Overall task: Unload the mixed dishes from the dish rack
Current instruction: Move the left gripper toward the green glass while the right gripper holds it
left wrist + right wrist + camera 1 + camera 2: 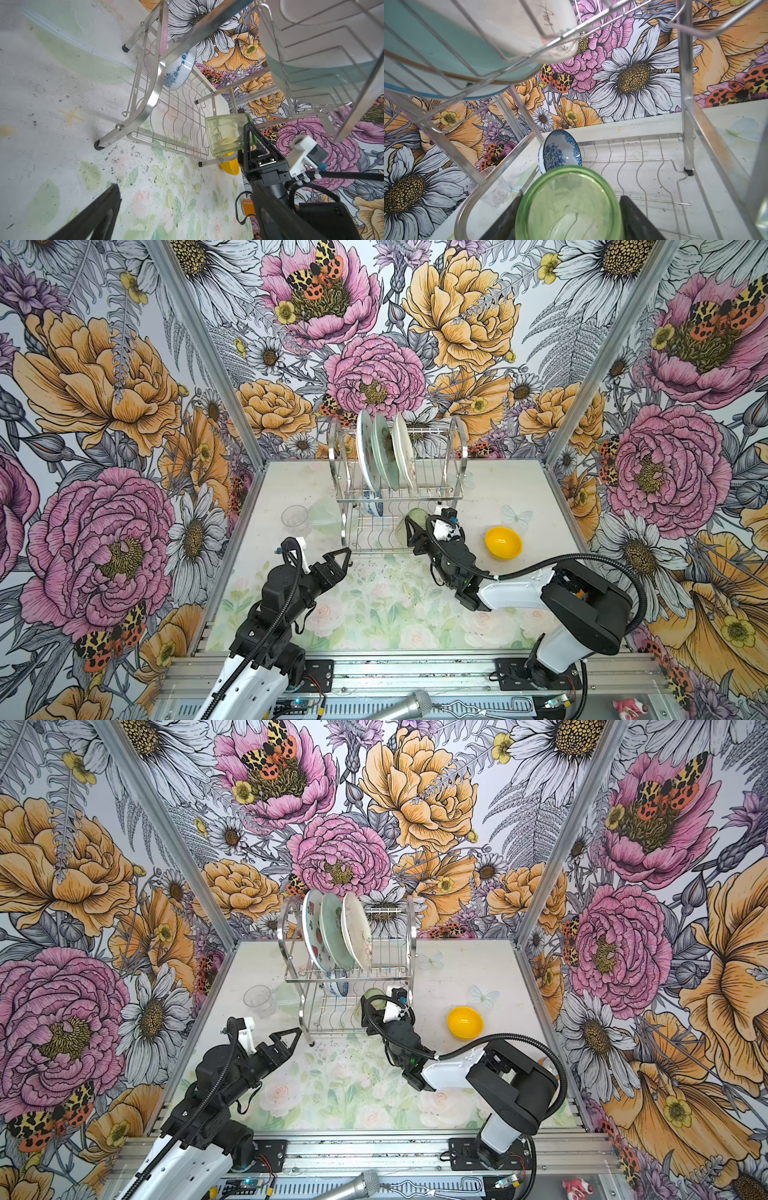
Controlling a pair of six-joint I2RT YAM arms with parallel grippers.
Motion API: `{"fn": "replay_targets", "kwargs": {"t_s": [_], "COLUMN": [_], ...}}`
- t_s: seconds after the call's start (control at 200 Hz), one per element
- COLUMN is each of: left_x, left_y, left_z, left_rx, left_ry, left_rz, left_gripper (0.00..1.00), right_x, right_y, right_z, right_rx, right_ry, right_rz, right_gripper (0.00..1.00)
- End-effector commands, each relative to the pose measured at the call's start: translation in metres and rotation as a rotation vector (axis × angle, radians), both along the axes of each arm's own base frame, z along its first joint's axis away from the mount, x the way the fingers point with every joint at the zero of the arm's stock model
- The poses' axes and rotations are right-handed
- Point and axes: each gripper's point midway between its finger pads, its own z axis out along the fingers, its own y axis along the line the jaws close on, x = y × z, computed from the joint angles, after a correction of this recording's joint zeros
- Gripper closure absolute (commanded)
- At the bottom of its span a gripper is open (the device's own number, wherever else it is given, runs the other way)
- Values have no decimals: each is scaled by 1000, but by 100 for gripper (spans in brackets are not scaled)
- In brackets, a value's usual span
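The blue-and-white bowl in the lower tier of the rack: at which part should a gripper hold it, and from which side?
Probably its upper rim, one finger inside, one outside. The blue-and-white bowl stands on edge in the dish rack, hollow turned rightward; come low from the front, under the upper tier.

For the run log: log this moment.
right gripper: shut on translucent green tumbler at lower tier of steel wire rack | left gripper: open
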Motion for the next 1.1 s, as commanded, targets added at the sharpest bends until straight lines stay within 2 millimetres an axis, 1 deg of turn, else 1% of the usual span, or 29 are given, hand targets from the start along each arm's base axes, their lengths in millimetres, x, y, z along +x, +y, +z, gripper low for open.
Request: {"fn": "replay_targets", "kwargs": {"t_s": [0.0, 0.15, 0.335, 0.59, 0.851, 1.096], "left_x": [1, 1, 7, 10, 13, 19], "left_y": [-2, -17, -38, -67, -93, -103], "left_z": [19, 30, 40, 60, 62, 64], "left_rx": [-31, -98, -212, -164, -184, -183], "left_ry": [-49, -102, -187, -283, -327, -350], "left_rz": [13, -34, -76, -156, -223, -243], "left_gripper": [1, 2, 10, 15, 18, 22], "right_x": [-8, -12, -15, -19, -24, -25], "right_y": [2, 2, 0, 2, 1, 4], "right_z": [19, 26, 30, 39, 48, 48], "right_rx": [92, 141, 205, 299, 373, 433], "right_ry": [-11, -4, 22, 55, 85, 118], "right_rz": [32, 55, 67, 104, 127, 160], "right_gripper": [39, 39, 39, 40, 41, 41]}}
